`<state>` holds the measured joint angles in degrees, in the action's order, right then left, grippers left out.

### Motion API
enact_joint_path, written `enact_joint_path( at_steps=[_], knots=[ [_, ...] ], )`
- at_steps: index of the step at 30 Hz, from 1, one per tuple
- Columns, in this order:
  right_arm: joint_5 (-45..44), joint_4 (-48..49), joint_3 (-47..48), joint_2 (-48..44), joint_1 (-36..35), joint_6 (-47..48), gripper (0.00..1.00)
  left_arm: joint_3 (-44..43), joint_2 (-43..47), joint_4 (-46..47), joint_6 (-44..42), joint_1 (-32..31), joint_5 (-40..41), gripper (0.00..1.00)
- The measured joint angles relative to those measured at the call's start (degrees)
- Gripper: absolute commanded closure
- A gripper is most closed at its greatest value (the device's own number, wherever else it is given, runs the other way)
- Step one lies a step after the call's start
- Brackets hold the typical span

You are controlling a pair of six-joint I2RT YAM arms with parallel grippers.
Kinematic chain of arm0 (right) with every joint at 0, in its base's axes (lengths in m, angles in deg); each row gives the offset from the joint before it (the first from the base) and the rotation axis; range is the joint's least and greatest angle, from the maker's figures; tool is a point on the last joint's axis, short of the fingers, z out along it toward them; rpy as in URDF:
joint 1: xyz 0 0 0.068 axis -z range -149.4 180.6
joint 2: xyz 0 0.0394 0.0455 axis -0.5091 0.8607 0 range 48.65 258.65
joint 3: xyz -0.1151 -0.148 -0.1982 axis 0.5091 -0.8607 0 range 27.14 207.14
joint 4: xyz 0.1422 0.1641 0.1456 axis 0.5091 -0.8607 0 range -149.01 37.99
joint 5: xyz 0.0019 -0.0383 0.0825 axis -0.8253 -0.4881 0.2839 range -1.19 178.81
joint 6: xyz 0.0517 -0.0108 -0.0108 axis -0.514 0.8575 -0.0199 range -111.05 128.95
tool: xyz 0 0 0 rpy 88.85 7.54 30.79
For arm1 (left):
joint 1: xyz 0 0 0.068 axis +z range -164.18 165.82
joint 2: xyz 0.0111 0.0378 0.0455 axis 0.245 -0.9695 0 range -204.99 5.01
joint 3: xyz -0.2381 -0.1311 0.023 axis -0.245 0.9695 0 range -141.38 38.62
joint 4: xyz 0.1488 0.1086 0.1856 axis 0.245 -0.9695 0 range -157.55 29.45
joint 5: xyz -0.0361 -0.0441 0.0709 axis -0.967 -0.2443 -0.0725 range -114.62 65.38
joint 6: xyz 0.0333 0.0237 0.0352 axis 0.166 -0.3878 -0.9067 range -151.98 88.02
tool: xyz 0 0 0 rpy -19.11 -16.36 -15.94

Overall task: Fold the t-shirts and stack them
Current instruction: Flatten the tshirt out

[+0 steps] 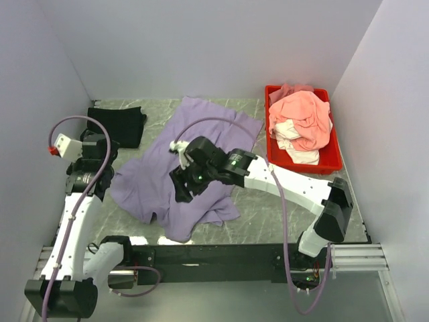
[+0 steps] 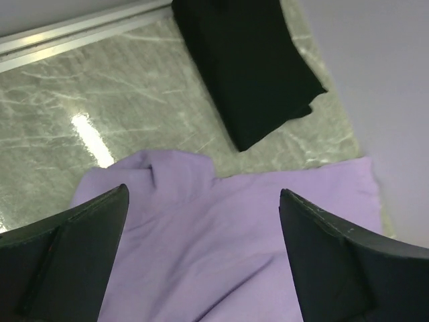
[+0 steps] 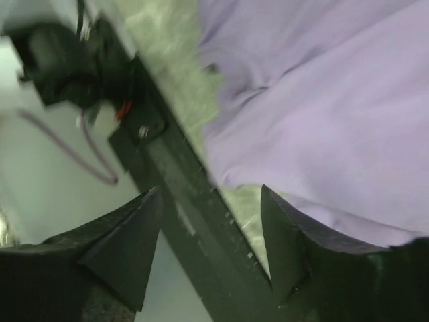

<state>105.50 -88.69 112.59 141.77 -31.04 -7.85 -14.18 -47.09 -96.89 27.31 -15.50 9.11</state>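
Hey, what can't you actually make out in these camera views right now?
- Top view: the right arm covers the middle of the lavender-purple cloth t-shirt.
- Top view: the white cloth t-shirt lies mostly buried under the salmon-pink cloth t-shirt in the red plastic tray.
- Left wrist view: the black cloth t-shirt is cut off by the top edge.
- Right wrist view: blur smears the background.

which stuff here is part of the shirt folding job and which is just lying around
Job: purple shirt, black shirt, pink shirt, white shirt.
Lying about: red tray, which holds the pink and white shirts.
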Motion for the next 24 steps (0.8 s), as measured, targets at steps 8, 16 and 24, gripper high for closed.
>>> enact_joint_path(
  at_steps=[8,16,24],
  knots=[
    [-0.6,2.7,0.3,-3.3,12.5,-1.5,0.27,-0.5,1.7,4.2,-0.7,0.0,-6.1,0.00],
    [-2.8,5.0,2.9,3.9,31.3,-0.3,0.27,7.3,-6.8,11.9,-3.2,-2.7,-20.3,0.01],
    [-7.2,3.3,13.1,23.7,34.9,1.2,0.27,10.5,-17.2,12.4,-3.3,-14.6,-23.0,0.01]
  ],
)
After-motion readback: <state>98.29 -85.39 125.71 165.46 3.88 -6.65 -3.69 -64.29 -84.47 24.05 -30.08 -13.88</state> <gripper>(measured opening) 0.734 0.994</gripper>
